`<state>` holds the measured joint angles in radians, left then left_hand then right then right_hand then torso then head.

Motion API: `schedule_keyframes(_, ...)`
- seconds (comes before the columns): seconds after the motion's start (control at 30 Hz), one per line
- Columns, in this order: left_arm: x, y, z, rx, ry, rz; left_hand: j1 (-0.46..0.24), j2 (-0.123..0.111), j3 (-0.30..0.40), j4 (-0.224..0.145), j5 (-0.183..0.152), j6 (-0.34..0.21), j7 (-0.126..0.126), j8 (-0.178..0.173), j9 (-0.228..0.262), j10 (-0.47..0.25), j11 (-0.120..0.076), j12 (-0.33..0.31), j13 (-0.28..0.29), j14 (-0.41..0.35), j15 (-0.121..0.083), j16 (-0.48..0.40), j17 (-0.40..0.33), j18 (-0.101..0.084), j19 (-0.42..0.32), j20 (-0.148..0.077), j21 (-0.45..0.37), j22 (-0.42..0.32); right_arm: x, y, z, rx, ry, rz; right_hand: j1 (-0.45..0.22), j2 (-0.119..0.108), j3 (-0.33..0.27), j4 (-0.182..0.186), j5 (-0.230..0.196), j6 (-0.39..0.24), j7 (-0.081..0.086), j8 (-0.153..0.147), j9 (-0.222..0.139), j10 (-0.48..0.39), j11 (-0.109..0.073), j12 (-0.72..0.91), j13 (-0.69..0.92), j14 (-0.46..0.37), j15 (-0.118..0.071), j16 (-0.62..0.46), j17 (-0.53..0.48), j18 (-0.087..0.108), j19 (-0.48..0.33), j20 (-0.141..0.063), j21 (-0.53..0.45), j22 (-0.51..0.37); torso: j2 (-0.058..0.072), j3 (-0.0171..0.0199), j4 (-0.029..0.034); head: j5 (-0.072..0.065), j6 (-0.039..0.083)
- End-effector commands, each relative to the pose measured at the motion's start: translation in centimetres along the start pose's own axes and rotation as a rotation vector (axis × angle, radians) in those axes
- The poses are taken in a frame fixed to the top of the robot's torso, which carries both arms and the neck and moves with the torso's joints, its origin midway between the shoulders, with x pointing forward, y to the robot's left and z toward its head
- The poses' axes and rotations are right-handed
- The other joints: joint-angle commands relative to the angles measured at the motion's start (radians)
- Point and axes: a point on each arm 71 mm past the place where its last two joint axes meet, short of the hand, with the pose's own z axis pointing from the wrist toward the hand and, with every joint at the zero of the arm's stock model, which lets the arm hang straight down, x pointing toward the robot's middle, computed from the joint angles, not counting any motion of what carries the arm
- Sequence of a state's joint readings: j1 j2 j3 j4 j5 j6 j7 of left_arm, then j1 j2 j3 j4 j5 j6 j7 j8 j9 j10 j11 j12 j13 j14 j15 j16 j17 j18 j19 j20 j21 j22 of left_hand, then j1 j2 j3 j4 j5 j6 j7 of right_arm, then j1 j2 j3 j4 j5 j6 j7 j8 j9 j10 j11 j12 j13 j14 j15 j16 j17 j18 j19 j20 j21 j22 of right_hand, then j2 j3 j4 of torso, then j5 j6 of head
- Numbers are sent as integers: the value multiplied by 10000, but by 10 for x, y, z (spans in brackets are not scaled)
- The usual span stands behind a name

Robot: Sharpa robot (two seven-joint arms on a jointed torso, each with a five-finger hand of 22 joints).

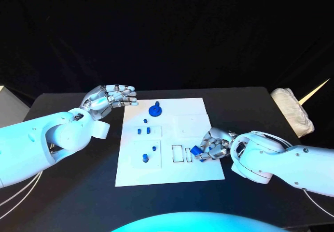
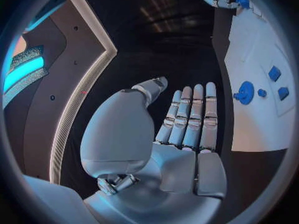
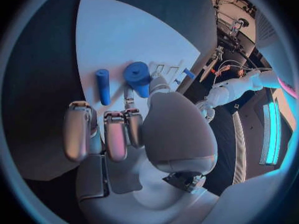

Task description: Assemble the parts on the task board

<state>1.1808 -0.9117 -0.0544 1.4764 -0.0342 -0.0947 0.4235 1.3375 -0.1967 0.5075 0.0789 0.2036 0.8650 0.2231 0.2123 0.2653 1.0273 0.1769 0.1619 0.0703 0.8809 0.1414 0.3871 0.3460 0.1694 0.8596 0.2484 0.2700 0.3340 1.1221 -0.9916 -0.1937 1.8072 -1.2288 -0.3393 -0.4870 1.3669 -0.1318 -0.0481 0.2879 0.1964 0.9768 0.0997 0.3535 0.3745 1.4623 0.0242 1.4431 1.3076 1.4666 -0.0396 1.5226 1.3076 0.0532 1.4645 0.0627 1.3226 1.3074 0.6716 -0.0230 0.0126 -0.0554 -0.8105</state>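
The white task board [image 1: 170, 166] lies in the middle of the black table. At the board's right edge my right hand [image 1: 214, 145] is low over it, pinching a short blue cylinder [image 3: 137, 77] between thumb and fingers. A second blue cylinder [image 3: 102, 86] lies on the board beside it. My left hand [image 1: 111, 99] hovers off the board's far left corner, fingers apart [image 2: 190, 117] and empty. A blue round knob part [image 1: 156, 111] stands near the board's far edge, and small blue pieces [image 1: 143, 130] and a peg [image 1: 145, 157] sit in the left column.
A crumpled white cloth [image 1: 292, 113] lies at the table's right edge with a pale stick [image 1: 314, 92] behind it. A pale box [image 1: 7, 108] stands at the left edge. Rectangular slots [image 1: 177, 153] are beside my right hand.
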Motion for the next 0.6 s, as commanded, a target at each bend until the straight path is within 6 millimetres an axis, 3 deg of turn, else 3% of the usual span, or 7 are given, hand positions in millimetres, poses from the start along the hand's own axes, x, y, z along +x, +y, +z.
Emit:
schedule_keyframes(0.03,1,0,0,55,53,-218,-67,12,-32,16,4,-42,63,40,-11,-59,-1,28,8,-49,-4,-44,8,96,88,6,-69,-13,9,-8,0,579,226,158,140,148,135,19,340,169,-29,50,-98,138,-62,23,1089,774,-106,35,1367,-114,556,-83,99,2071,6,5,0,-2,25)
schedule_keyframes(0.17,1,0,0,59,30,-217,-60,15,-30,12,8,-35,59,49,-9,-54,-5,38,11,-43,-7,-38,12,98,95,5,-71,-15,8,-7,0,579,29,663,131,181,316,19,917,338,-105,84,-146,197,-130,54,1175,783,-161,45,1408,-129,581,-129,190,2097,6,7,5,-3,19)
schedule_keyframes(0.37,0,0,0,49,7,-211,-60,15,-30,12,8,-35,59,49,-9,-54,-5,38,11,-43,-7,-38,12,98,95,5,-71,-15,6,-4,-2,370,-400,1145,193,199,568,13,1386,471,-173,92,-203,206,-195,19,1186,788,-217,49,1432,-135,592,-178,226,2107,10,14,-6,-1,35)
schedule_keyframes(0.6,-1,1,0,-105,59,-234,-66,9,-40,13,10,-41,65,54,-12,-61,-4,47,13,-43,-9,-35,14,99,103,5,-76,-19,0,3,-6,-50,-1106,1578,200,200,681,14,1537,495,-184,81,-230,175,-207,-42,1141,777,-229,28,1385,-134,590,-192,218,2105,22,32,-7,23,38)
